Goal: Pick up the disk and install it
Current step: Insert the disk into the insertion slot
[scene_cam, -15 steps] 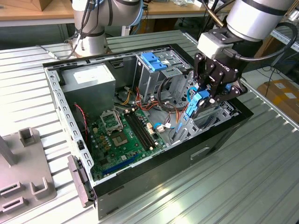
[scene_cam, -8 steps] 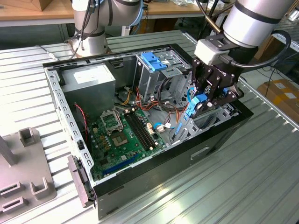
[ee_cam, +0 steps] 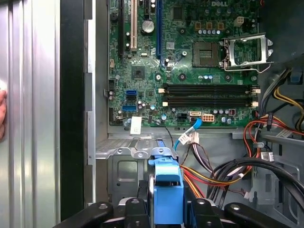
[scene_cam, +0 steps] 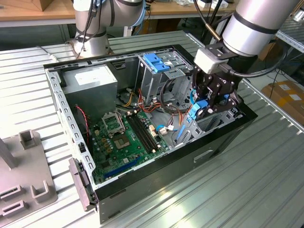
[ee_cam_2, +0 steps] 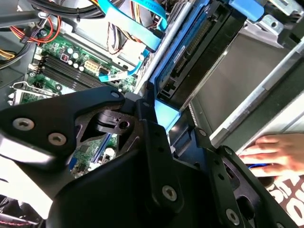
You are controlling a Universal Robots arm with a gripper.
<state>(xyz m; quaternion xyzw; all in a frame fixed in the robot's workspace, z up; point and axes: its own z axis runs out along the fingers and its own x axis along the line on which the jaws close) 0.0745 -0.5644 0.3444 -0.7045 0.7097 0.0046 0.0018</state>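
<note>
Now at the front end of the open computer case [scene_cam: 142, 167], the gripper [scene_cam: 206, 108] hangs over the drive bay in the corner nearest the exterior view's right. It is clamped on the disk [scene_cam: 195, 105], whose bright blue carrier shows between the black fingers [ee_cam: 137, 209] in the first wrist view. The disk stands on edge, partly down in the bay and not yet seated. It sits beside the motherboard [scene_cam: 128, 133] and apart from the grey cage with the ribbed blue cap [scene_cam: 154, 61] at the case's far edge.

Orange, red and black cables [ee_cam: 223, 175] lie loose next to the bay, and a thin blue lead [ee_cam: 187, 133] curls just ahead of the carrier. A person's hand [ee_cam_2: 268, 152] rests outside the case wall, close to the arm.

Judging by the tight fit, the job looks to call for keeping the carrier square to the bay's walls. It should go in straight along them rather than at a slant. The grip should hold firm until the carrier bears on its stops. The wiring needs to stay out of the slot, and the hand is near enough to warrant a slow, careful approach.
</note>
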